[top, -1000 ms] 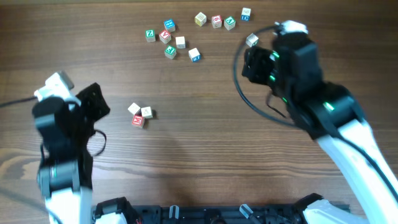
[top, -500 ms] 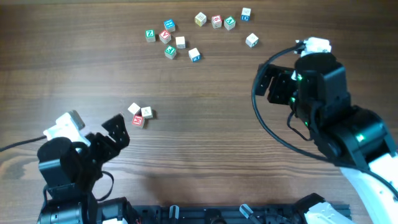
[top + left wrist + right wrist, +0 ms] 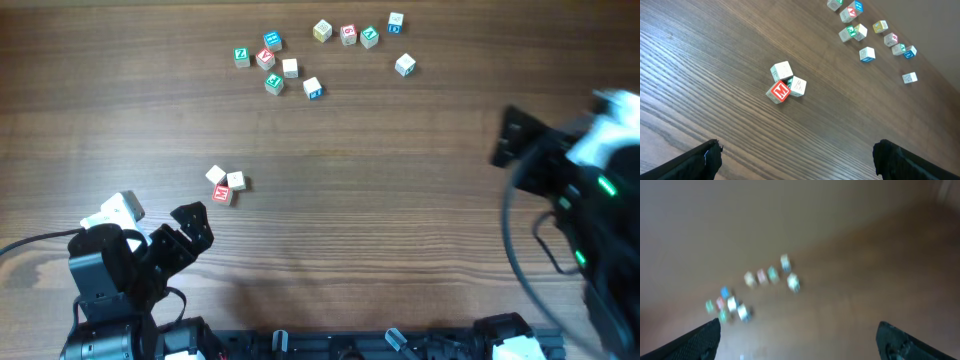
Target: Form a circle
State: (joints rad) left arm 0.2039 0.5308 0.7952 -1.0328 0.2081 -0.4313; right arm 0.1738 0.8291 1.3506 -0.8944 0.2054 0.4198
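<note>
left jaws: spread wide apart, holding nothing. right jaws: spread wide apart, holding nothing; their wrist view is blurred. the circle point(image 3: 785, 83): ahead of the left jaws, roughly midway between the two tips and well apart from both; three small pale cubes touching in a tight cluster, red-faced cube point(image 3: 778, 92) nearest the jaws. scattered cubes point(image 3: 290, 68): farther ahead of the left jaws, beyond the circle; also far ahead of the right jaws. worktop point(image 3: 400, 230): dark wood grain.
</note>
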